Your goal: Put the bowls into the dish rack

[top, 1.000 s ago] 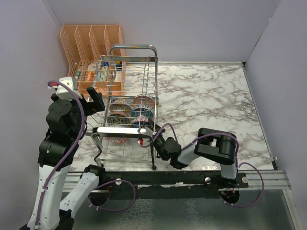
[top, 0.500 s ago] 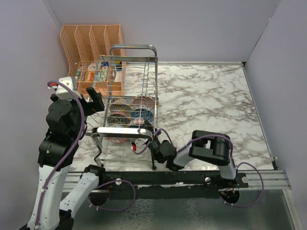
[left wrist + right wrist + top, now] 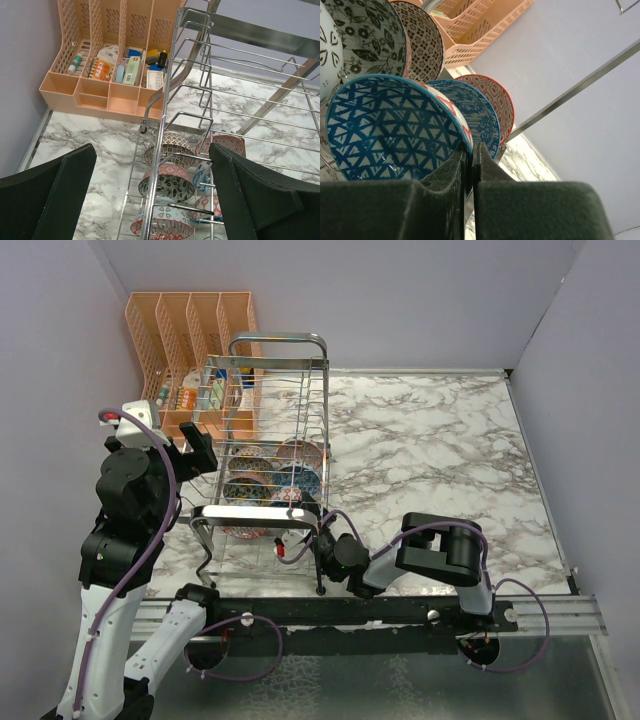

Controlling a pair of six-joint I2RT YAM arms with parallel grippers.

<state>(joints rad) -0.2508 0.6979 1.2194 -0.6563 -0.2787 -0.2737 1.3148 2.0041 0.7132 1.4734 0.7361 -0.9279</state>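
Bowls stand on edge inside the tall chrome wire dish rack (image 3: 255, 512) at the left of the white marble-patterned tabletop (image 3: 430, 440): a black-and-white leaf-patterned ceramic bowl (image 3: 365, 35), a brown lattice-patterned bowl (image 3: 422, 42), a blue-lined bowl (image 3: 477, 117) and a red-orange patterned bowl (image 3: 497, 97). The right pincer (image 3: 471, 149) reaches in at the rack's near end, clenched on the rim of a small round blue-triangle bowl (image 3: 385, 130), which tilts just beside the others. The left pincer (image 3: 152, 150) hangs released above the rack's left side, grasping nothing. An orange plastic slotted organizer (image 3: 185, 315) stands behind the rack.
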